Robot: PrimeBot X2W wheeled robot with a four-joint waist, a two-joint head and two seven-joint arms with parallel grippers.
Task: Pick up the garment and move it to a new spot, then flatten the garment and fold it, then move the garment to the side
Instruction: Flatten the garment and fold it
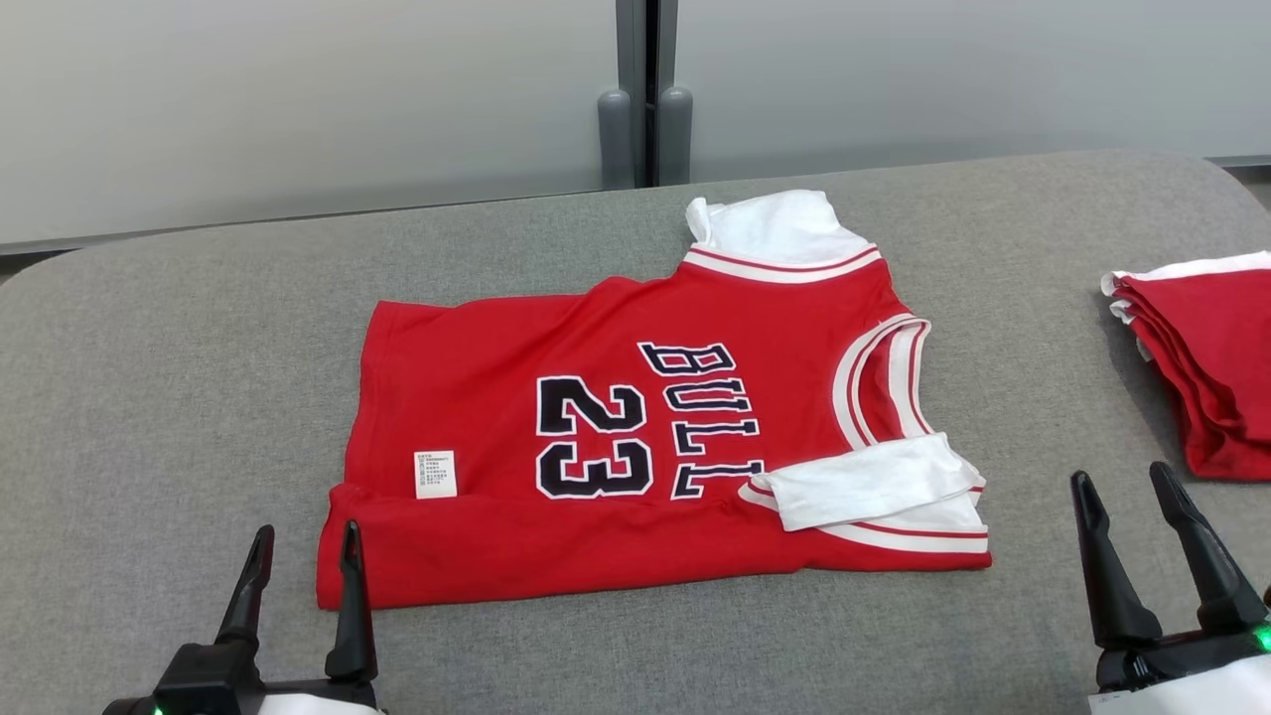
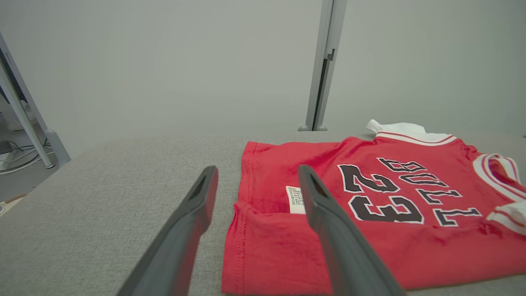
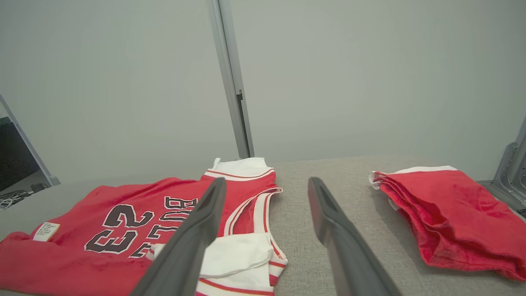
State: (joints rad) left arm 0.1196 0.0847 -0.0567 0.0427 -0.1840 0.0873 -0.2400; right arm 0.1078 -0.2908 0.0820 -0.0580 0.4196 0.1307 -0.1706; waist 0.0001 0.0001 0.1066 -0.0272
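Lettering (image 1: 705,417) cut short by a fold in the red jersey (image 1: 496,397); stack (image 1: 1211,348) at three o'clock cropped; left gripper (image 1: 306,531) and right gripper (image 1: 1121,475) fingers spread, empty.

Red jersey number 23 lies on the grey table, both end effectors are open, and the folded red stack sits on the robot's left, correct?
No: the head view shows the folded red stack on the robot's right, beyond the right end effector. Otherwise yes: the red jersey lies on the grey table, and the left end effector is open like the right.
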